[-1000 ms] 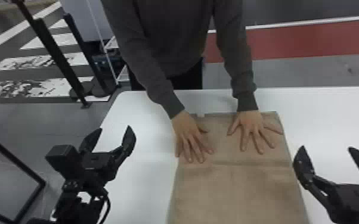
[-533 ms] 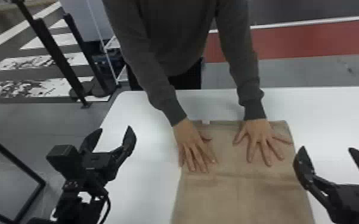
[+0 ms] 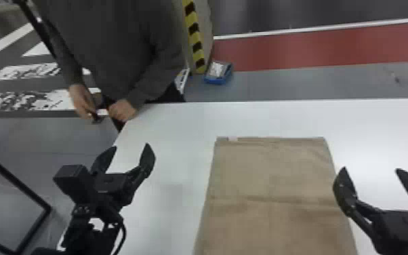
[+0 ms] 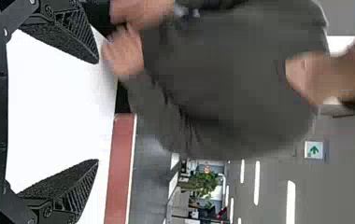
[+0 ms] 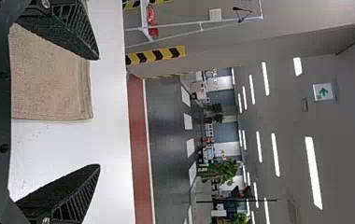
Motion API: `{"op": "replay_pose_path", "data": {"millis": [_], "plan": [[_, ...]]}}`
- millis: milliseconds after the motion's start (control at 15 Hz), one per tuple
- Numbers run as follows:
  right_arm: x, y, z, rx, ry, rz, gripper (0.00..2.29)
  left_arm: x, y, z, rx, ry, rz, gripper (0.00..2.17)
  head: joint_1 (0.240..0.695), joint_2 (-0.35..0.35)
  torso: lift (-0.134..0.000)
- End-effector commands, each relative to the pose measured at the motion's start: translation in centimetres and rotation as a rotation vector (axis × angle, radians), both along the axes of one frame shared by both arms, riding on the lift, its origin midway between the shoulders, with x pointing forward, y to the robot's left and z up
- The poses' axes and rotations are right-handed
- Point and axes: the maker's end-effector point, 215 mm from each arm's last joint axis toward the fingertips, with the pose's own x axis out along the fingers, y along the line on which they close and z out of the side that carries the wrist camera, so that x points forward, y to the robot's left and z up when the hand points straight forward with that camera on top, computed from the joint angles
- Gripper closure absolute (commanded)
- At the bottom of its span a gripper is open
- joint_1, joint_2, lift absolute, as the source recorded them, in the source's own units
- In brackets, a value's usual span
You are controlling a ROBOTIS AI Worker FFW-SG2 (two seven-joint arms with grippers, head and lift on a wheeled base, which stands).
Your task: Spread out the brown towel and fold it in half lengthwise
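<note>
Your left gripper (image 3: 131, 146) and right gripper (image 3: 370, 169) gape, empty; square the brown towel (image 3: 271, 176) to the far edge of the desk (image 3: 281, 115). Pinch matching corners; keep it taut.

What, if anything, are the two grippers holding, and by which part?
Nothing. The left gripper and right gripper are both open, with nothing pinched in their fingers. The towel lies on the table, ungripped.

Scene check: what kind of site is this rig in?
Probably a large indoor workshop, lab or exhibition hall. A red strip and white markings run across the grey floor, a pillar carries yellow-and-black hazard striping, and a green arrow sign shows near the ceiling lights.
</note>
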Motion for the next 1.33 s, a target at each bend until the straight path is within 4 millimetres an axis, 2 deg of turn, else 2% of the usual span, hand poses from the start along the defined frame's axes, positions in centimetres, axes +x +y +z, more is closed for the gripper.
{"op": "replay_pose_path", "data": {"millis": [0,333,467,600,733,867,933,1067,1267], "plan": [[0.0,0.0,0.0,0.000,0.001,-0.001,0.05,0.0,0.0,-0.1,-0.001,0.001,0.001,0.14,0.695,0.263,-0.123],[0.1,-0.1,-0.1,-0.001,0.001,-0.002,0.05,0.1,0.0,0.0,0.000,0.000,0.000,0.14,0.695,0.264,-0.123],[0.8,-0.7,-0.2,-0.010,0.006,-0.006,0.05,0.2,0.0,-0.1,0.000,0.004,-0.002,0.14,0.695,0.263,-0.123],[1.8,-1.6,-2.5,-0.019,0.100,-0.007,0.05,0.4,-0.1,-0.5,-0.005,0.016,-0.012,0.14,0.695,0.259,-0.123],[3.1,-3.1,-2.4,-0.007,0.120,-0.015,0.06,0.5,-0.3,-1.1,-0.013,0.033,-0.023,0.13,0.695,0.241,-0.123],[5.5,-4.5,-2.1,0.045,0.133,0.006,0.09,0.6,-0.3,-1.2,-0.013,0.036,-0.031,0.13,0.695,0.226,-0.123],[7.0,-5.1,-2.6,0.058,0.165,0.010,0.09,0.6,-0.4,-1.3,-0.014,0.038,-0.032,0.13,0.695,0.212,-0.123],[10.1,-5.4,-4.5,0.127,0.258,0.065,0.10,0.7,-0.3,-1.4,-0.016,0.038,-0.029,0.13,0.695,0.195,-0.123],[14.1,-5.3,-5.4,0.173,0.309,0.114,0.15,0.7,-0.3,-1.9,-0.020,0.047,-0.027,0.14,0.695,0.180,-0.123]]}}
